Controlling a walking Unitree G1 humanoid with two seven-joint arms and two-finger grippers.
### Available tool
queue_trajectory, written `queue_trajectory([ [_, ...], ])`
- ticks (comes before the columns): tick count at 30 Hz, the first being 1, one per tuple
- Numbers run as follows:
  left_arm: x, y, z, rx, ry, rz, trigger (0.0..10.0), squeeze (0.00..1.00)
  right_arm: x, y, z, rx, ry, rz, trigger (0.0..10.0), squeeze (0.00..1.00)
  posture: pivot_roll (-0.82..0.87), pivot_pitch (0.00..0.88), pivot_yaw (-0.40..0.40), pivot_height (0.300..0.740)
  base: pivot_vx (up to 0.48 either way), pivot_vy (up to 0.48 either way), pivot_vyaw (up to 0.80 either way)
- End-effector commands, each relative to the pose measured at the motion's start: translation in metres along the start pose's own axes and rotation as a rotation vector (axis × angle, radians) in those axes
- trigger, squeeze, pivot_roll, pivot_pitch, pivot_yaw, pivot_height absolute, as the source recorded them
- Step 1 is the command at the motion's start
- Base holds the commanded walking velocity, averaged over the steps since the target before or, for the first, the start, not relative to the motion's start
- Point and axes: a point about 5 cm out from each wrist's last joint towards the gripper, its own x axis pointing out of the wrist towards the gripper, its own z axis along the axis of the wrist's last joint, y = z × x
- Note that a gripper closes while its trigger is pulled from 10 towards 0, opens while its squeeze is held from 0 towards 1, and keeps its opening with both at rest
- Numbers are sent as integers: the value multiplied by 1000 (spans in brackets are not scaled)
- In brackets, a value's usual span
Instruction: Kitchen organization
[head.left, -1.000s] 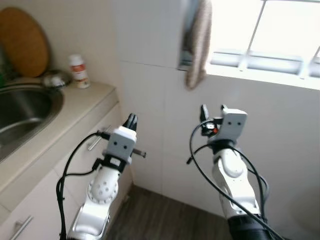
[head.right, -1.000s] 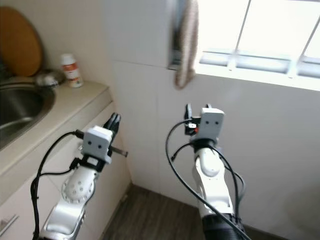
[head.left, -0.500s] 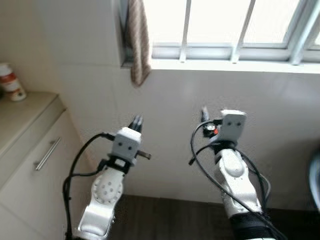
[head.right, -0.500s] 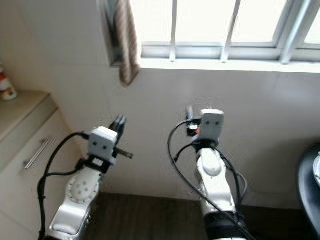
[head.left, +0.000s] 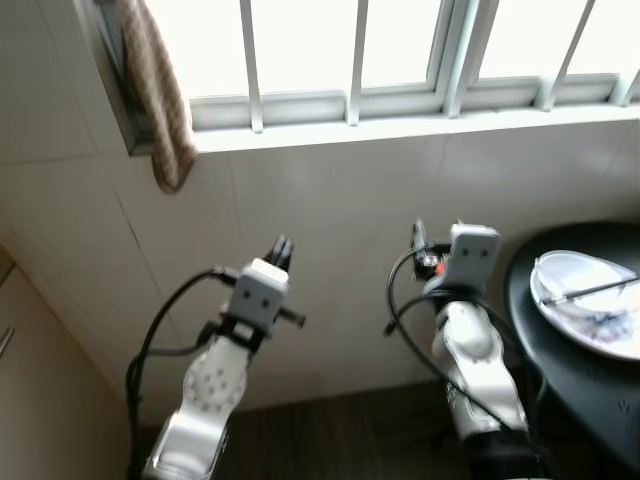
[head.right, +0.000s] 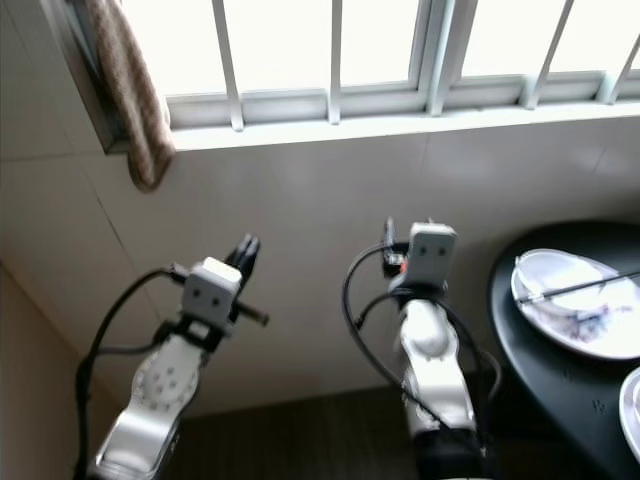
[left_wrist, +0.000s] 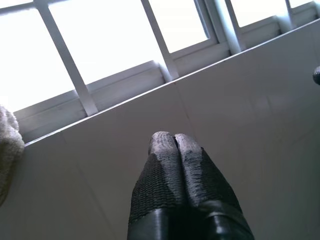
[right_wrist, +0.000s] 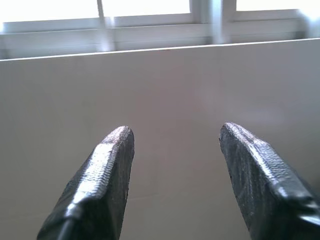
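My left gripper (head.left: 282, 247) is raised in front of a white tiled wall, its two black fingers (left_wrist: 175, 150) pressed together with nothing between them. My right gripper (head.left: 432, 233) is raised beside it, its fingers (right_wrist: 112, 150) spread apart and empty. A black round table (head.left: 560, 340) stands at the right. On it lies a white plate (head.left: 590, 310) with a thin utensil across it and a printed pattern. The edge of a second white dish (head.right: 632, 400) shows at the right border.
A barred window (head.left: 350, 50) with a white sill runs along the top of the wall. A brown towel (head.left: 155, 110) hangs at the window's left end. A beige cabinet side (head.left: 30, 400) is at the far left. Dark wood floor (head.left: 330, 440) lies below.
The camera has swung right: the sink, counter and bottle have left the picture, and the black table with the plate has come in at the right. Both arms keep their pose.
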Motion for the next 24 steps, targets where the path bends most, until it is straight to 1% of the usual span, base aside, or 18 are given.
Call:
queue_trajectory([
  [1,0,-4,1,-15,1,-9,10000,0,2,-7,3,-29,-11,-16,10000,0,-82,0,34,740,0,-480,0],
  [7,0,-5,-1,-14,5,-10,10000,0,2,-6,0,-35,5,-10,10000,0,-82,0,33,740,0,-480,0],
  [11,0,-5,-1,-14,8,-11,10000,0,1,-4,-6,-48,39,14,10000,0,-84,0,33,740,0,-301,0],
  [15,-1,-6,-2,-25,3,-7,10000,0,0,0,-10,-64,61,46,10000,0,-87,0,33,740,0,0,0],
  [17,-1,-7,-6,-22,31,-2,10000,0,-2,2,-13,-74,78,64,10000,0,-88,0,33,740,0,0,0],
  [24,-4,-5,-9,-31,37,1,10000,0,-2,4,-14,-112,83,86,10000,0,-86,0,31,740,0,0,0],
])
